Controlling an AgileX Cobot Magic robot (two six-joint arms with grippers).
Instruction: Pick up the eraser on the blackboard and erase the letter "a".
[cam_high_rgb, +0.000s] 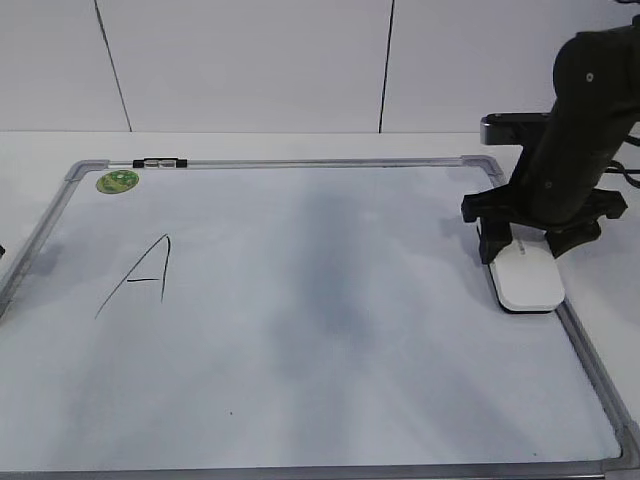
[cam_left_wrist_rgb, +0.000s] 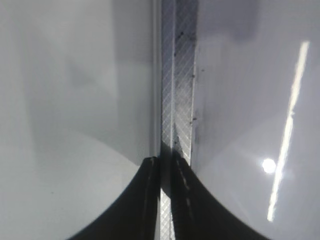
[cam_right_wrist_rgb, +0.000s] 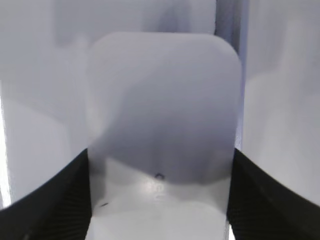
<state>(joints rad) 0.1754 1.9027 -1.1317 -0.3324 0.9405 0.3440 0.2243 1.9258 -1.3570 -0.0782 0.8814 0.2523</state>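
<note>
Eraser lying at the board's three o'clock edge, right gripper straddling it, capital A sitting at nine o'clock, sticker lying at eleven o'clock

I see the right pincer low over the white eraser at the whiteboard's right edge. A capital "A" sits left, below a green sticker.
</note>
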